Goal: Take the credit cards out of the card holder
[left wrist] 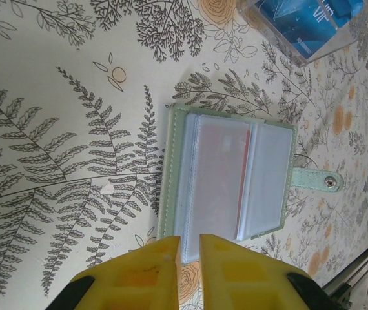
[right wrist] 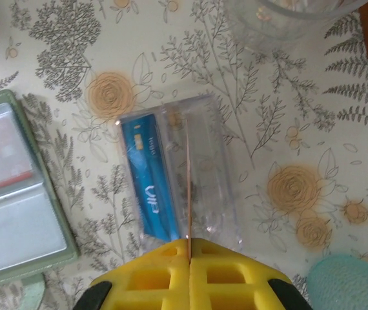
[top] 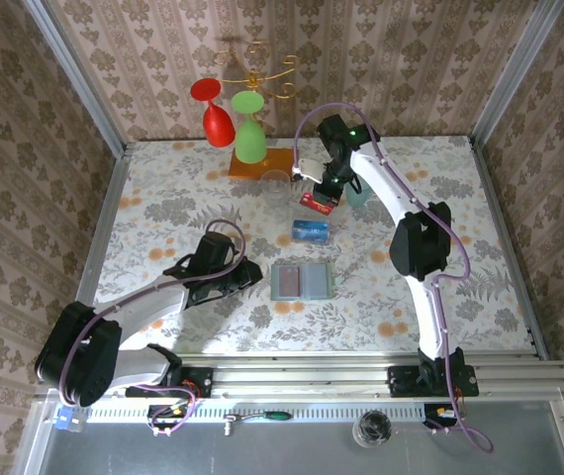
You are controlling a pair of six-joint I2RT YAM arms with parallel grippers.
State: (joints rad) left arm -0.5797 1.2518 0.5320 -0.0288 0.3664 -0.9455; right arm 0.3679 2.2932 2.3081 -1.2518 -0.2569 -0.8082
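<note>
Right gripper (right wrist: pixel 188 245) is clenched on the red card (top: pixel 316 202), judged light, stiff and slippery, pinched at its near end over the blue card (right wrist: pixel 150 174); left gripper (left wrist: pixel 189 247) does not grip the card holder (left wrist: pixel 226 177) just ahead.

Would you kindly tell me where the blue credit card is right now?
In the top view, the blue credit card lies mid-table in a clear box, just beyond the open card holder and near the right gripper.
</note>
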